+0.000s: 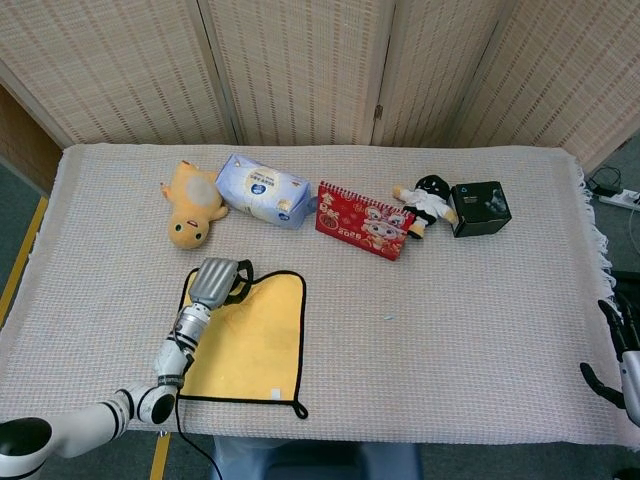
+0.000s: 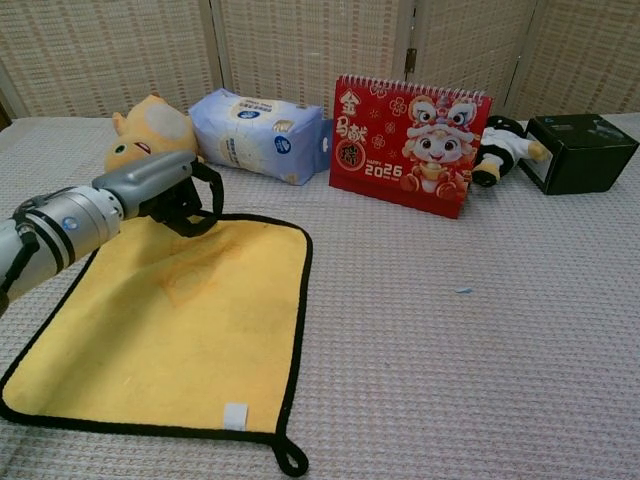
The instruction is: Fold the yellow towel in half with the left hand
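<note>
The yellow towel, edged in black, lies spread at the front left of the table. My left hand grips the middle of its far edge, and that part is raised a little off the cloth while the rest lies flat. A white tag and a black loop mark the towel's near right corner. My right hand shows only at the right edge of the head view, low beside the table, fingers apart and holding nothing.
Along the back stand a yellow plush toy, a pale blue tissue pack, a red desk calendar, a small doll and a black box.
</note>
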